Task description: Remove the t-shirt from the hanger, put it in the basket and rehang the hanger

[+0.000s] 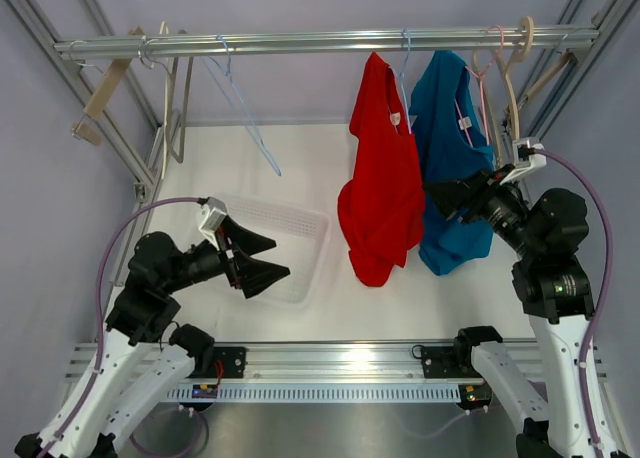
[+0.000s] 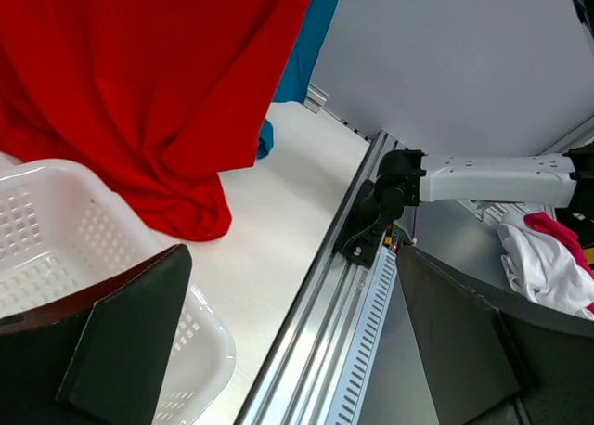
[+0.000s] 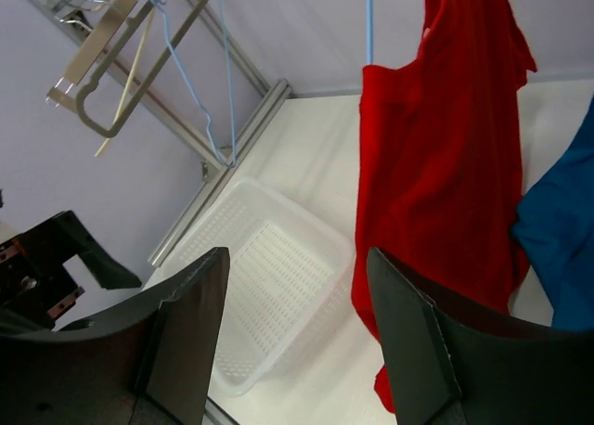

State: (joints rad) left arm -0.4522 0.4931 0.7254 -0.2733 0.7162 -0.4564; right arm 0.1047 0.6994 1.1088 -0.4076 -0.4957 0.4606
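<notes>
A red t-shirt [image 1: 383, 178] hangs from a light blue hanger [image 1: 405, 53] on the metal rail [image 1: 300, 43]; it hangs bunched, its hem near the table. It also shows in the left wrist view [image 2: 139, 82] and the right wrist view [image 3: 445, 156]. A blue t-shirt [image 1: 450, 148] hangs on a pink hanger [image 1: 482, 68] just to its right. My left gripper [image 1: 262, 258] is open and empty over the white basket [image 1: 290, 228], left of the red shirt. My right gripper [image 1: 445, 196] is open and empty, in front of the blue shirt beside the red one.
Several empty hangers hang on the rail: beige and wire ones at far left [image 1: 160, 68], a light blue one [image 1: 240, 98], and beige ones at far right [image 1: 515, 58]. The frame posts stand at both sides. Loose clothes [image 2: 548, 258] lie beyond the table's front rail.
</notes>
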